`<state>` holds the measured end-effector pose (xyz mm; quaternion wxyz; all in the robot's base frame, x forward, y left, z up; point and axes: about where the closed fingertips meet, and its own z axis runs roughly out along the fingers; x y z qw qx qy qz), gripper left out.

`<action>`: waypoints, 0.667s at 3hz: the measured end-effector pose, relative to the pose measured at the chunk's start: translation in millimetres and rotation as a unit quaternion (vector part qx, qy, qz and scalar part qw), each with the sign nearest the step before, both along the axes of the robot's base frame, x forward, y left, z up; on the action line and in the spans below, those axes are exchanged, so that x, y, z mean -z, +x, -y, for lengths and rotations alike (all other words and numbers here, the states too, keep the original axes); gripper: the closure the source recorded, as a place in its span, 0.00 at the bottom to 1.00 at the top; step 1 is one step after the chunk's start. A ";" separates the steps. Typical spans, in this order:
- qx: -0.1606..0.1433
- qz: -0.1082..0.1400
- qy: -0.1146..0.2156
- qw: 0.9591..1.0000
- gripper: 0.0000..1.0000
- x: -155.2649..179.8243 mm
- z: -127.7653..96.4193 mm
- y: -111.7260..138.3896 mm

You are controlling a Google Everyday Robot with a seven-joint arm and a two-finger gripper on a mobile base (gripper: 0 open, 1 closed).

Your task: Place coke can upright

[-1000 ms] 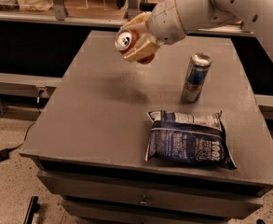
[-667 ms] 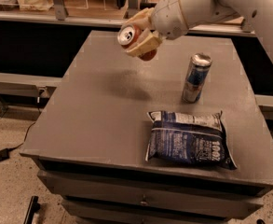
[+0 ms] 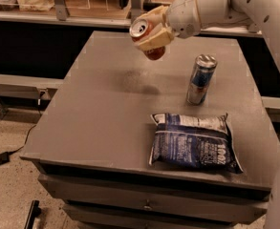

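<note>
Your claw (image 3: 149,31) is up in the air over the far part of the table (image 3: 96,123), a bit left of the middle & near the far edge. It's clenched on the coke can (image 3: 141,29), w/ a finger on each side so the can can't drop. The can isn't touching the table. It's tipped: the silver top points up & left, and the red bottom hangs down to the right. So it's not upright yet.

A dark shadow (image 3: 132,81) sits on the table under it. That's approx where the can would land.

The tall blue can (image 3: 201,79) stands upright near the right edge, in the far half. The chip bag (image 3: 193,141) lies flat by the near right corner. Both are well apart from the shadow spot.

Next step, I think: turn the wrist till the silver top faces straight up. Then go down slow & let go only when the bottom sits flat. If it's tipped when you let go, it may roll b/c it's round.
</note>
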<state>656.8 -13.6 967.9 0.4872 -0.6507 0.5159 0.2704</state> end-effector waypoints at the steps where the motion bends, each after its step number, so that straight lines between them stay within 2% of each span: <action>1: 0.026 -0.008 0.044 0.999 1.00 -4.7 15.1 -4.0; 2: 0.090 -0.037 0.090 0.991 1.00 9.2 53.3 -24.9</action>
